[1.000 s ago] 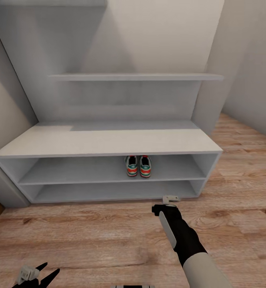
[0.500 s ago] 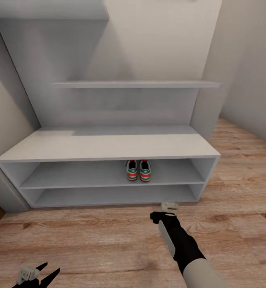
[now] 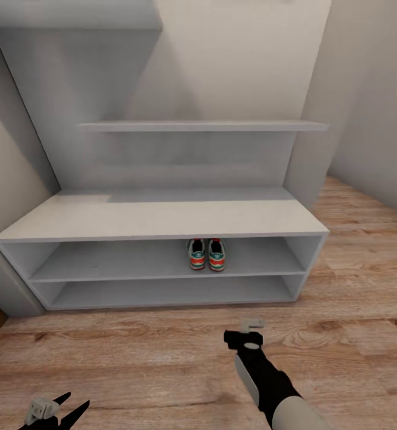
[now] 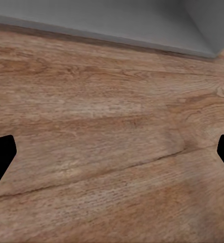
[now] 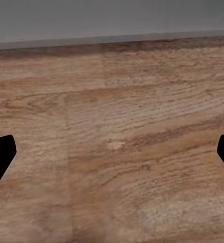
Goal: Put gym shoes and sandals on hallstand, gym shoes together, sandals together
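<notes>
Wood-plank floor [image 3: 132,352] fills the lower half of the head view, with the grey rack [image 3: 162,218] against the wall above it. Two gym shoes [image 3: 206,255] sit side by side on the rack's middle tier, right of centre. Right gripper [image 3: 252,334] hangs over the floor at lower centre-right, left gripper [image 3: 58,409] at lower left; both wrist views show fingertips spread wide, holding nothing.

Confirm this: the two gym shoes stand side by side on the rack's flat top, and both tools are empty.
Not on the top. In the head view the gym shoes stand side by side on the rack's middle shelf, under the top. Both tools are empty, as the wrist views show.
</notes>
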You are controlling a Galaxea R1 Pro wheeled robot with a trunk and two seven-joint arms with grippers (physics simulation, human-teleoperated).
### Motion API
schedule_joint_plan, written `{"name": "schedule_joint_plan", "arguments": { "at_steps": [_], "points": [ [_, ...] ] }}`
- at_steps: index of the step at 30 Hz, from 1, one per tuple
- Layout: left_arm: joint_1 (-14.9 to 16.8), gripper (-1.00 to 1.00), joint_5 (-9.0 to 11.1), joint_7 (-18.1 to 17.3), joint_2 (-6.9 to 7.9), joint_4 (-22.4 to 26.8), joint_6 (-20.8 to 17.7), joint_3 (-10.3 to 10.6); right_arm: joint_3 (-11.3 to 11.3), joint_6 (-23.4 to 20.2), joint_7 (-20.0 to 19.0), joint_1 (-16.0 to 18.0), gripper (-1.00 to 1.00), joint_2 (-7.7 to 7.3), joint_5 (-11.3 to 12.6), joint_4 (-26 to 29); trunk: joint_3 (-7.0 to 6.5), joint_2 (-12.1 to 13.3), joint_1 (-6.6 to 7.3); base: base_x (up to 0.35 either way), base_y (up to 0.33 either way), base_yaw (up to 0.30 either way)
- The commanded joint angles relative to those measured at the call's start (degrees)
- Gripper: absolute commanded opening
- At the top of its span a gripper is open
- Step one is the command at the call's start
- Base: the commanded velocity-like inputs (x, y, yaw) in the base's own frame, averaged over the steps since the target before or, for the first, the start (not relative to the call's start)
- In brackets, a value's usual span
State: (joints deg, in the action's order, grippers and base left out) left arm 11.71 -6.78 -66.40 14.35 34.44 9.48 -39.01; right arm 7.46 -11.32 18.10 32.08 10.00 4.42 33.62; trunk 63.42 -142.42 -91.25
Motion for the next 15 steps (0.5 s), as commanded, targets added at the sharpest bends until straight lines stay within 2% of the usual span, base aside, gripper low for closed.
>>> {"name": "schedule_joint_plan", "arguments": {
  "at_steps": [1, 2, 7, 9, 15],
  "points": [
    [0.1, 1.00, -0.6, -0.2, -0.04, 0.0, 0.5, -0.4, 0.2, 0.4, 0.4, 0.0, 1.00, 0.00, 0.3, -0.3, 0.05, 0.0, 0.01, 0.000, 0.000, 0.000],
    [0.1, 1.00, -0.6, 0.1, -0.06, -0.1, 0.5, -0.4, 0.3, 4.1, 0.1, -0.1, 1.00, 0.00, -1.5, -2.8, -0.13, 0.4, 0.23, 0.000, 0.000, 0.000],
    [0.1, 1.00, -0.6, 0.8, -0.17, -0.1, 0.5, -0.4, 0.3, 7.7, 0.0, -0.5, 1.00, 0.00, -2.7, -4.2, -1.03, 2.4, 1.33, 0.000, 0.000, 0.000],
    [0.1, 1.00, -0.6, 1.6, -0.29, -0.2, 0.5, -0.4, 0.3, 12.9, -1.6, -1.1, 1.00, -1.10, -4.6, -6.6, -1.39, 3.2, 1.77, 0.000, 0.000, 0.000],
    [0.1, 1.00, -0.6, 4.2, -0.36, -0.2, 0.5, -0.4, 0.2, 19.9, -6.2, -1.3, 1.00, -2.91, -7.6, -12.6, -2.47, 5.6, 3.09, 0.000, 0.000, 0.000]
  ]
}}
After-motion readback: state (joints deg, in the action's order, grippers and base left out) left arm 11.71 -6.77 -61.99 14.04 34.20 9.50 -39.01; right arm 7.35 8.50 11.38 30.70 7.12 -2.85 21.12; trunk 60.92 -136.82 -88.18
